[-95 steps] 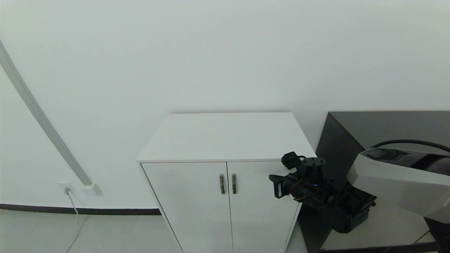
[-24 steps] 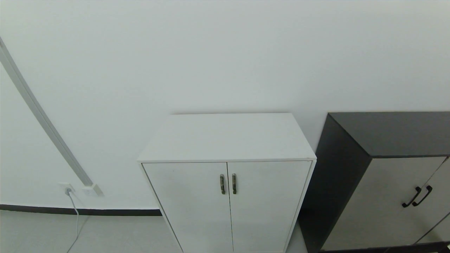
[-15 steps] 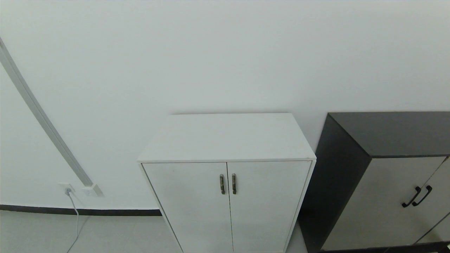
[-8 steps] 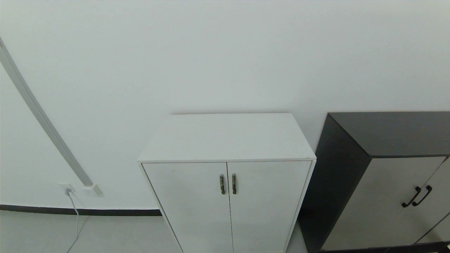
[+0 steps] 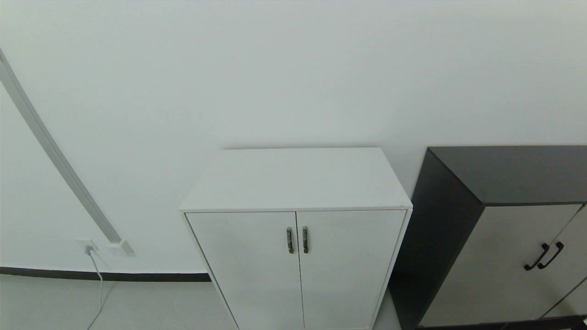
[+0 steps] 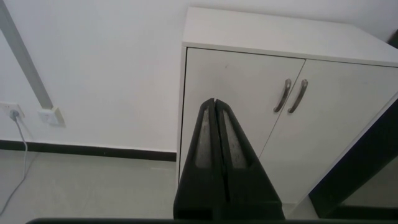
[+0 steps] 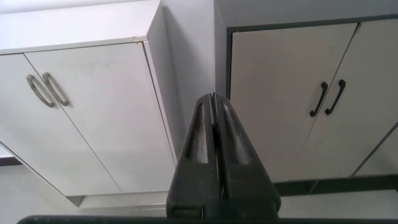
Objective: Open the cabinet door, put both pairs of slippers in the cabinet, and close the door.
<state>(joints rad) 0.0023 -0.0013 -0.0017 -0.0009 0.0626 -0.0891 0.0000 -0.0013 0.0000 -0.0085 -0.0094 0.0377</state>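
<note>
- The white cabinet (image 5: 293,181) stands against the wall. Both its doors (image 5: 247,266) are flush shut, with the two handles (image 5: 297,239) side by side at the middle seam.
- My left gripper (image 6: 215,106) is pinched closed on nothing, hanging out in front of the cabinet and not touching it.
- My right gripper (image 7: 213,99) is the same deal: closed, empty, off toward the gap between the white cabinet and the dark cabinet (image 5: 504,174) beside it.
- I can't tell if the slippers are behind those doors. If they are, I'd call this finished. If not, everything's left to do, starting with a handle.

white cabinet (image 5: 293,192) base cut off; dark cabinet (image 5: 486,238) right side cropped
</note>
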